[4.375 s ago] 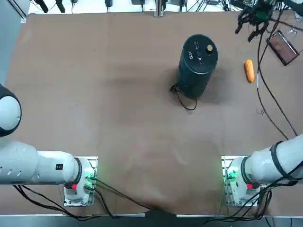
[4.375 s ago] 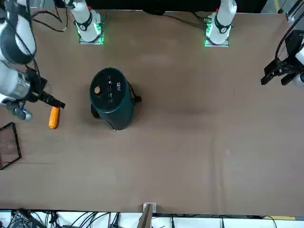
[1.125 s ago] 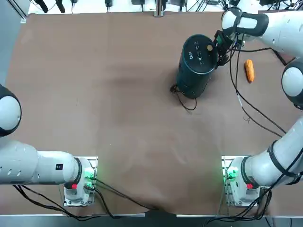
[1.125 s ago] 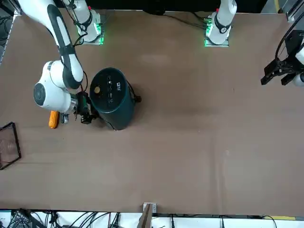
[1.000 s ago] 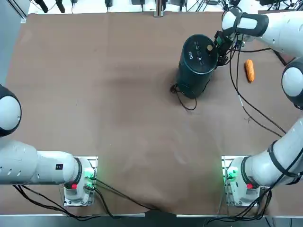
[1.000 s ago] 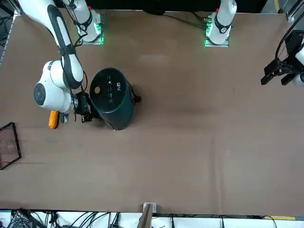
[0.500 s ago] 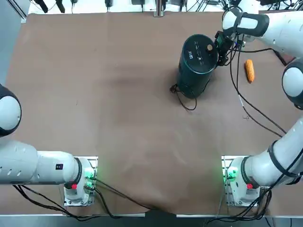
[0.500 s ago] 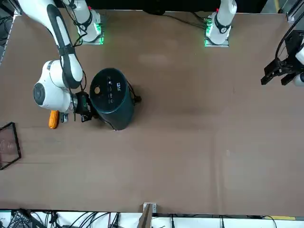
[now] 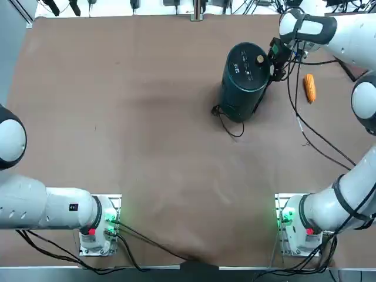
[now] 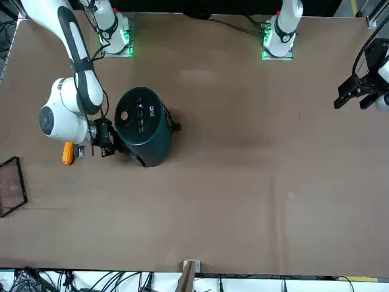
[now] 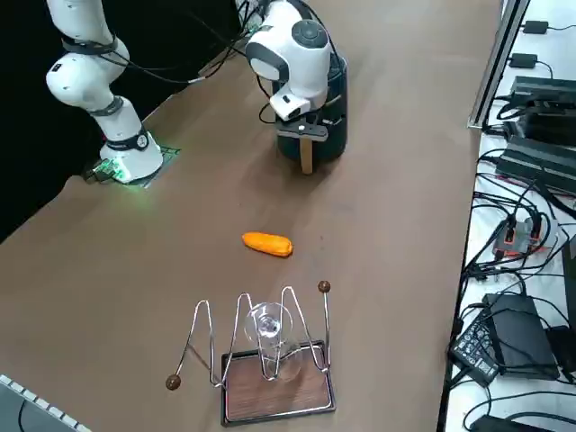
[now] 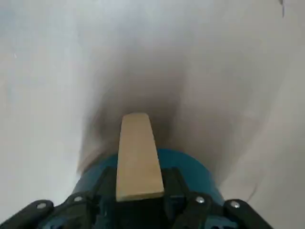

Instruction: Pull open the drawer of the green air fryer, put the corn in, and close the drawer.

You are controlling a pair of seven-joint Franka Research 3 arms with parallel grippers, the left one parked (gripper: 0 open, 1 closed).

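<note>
Right gripper [image 12: 138, 195] at the green air fryer [image 9: 245, 79]
Fingers clamp the drawer's wooden handle [image 12: 137, 155]; the corn [image 11: 267, 244] lies nearby on the counter [image 9: 147, 135].

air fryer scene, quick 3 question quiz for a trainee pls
1. True or false: the corn is already inside the green air fryer.
2. What is the right hand shut on? A: the corn. B: the tan drawer handle. C: the black cord.
3. Fill in: in the right side view, the corn lies on the table between the air fryer and the ____.

Key: 1 false, it lies out on the table. 2 B. 3 wire rack.
</note>
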